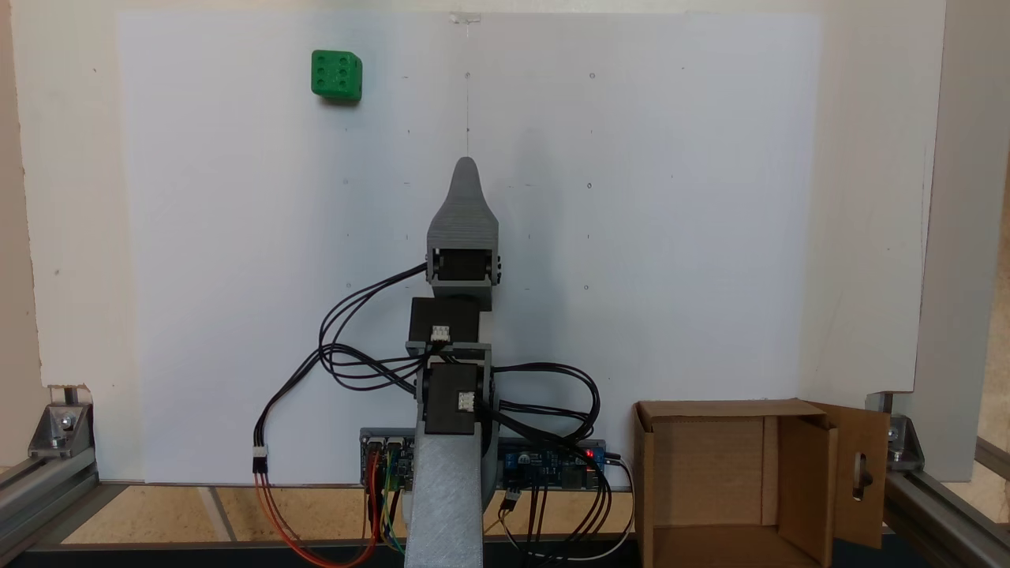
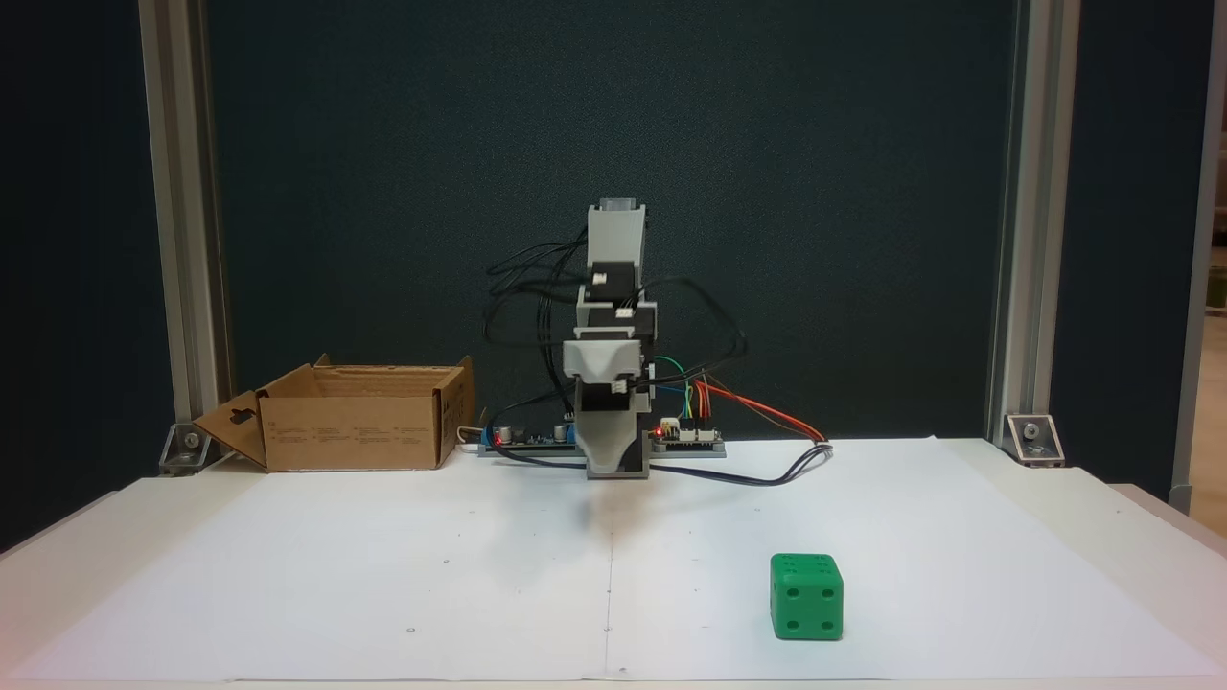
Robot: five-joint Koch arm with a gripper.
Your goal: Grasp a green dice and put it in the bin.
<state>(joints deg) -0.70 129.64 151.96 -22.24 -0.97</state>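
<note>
Right, step in hand looks like the reach: nothing is grasped, and the green dice (image 1: pixel 337 76) sits alone on the white sheet (image 1: pixel 631 237), well apart from the gripper (image 1: pixel 466 170). Taking the arm's base (image 2: pixel 618 465) as landmark: in the fixed view from behind the arm the dice lies far out ahead of the base and off to the left; the bin (image 1: pixel 710 481) stands just beside the base on the right, flaps up, top open, the slotted flap swung outward. To do it well, I'd yaw toward the dice first, then extend and descend with the jaws spread wider than the cube, lined up square to two flat faces rather than across rounded corners, and close low on the body so it doesn't squirt out. Pose: arm folded up over its base, links stacked near vertical, gripper pointing out along the sheet's centre line, hanging clear above the paper. The gripper is partly open.
</note>
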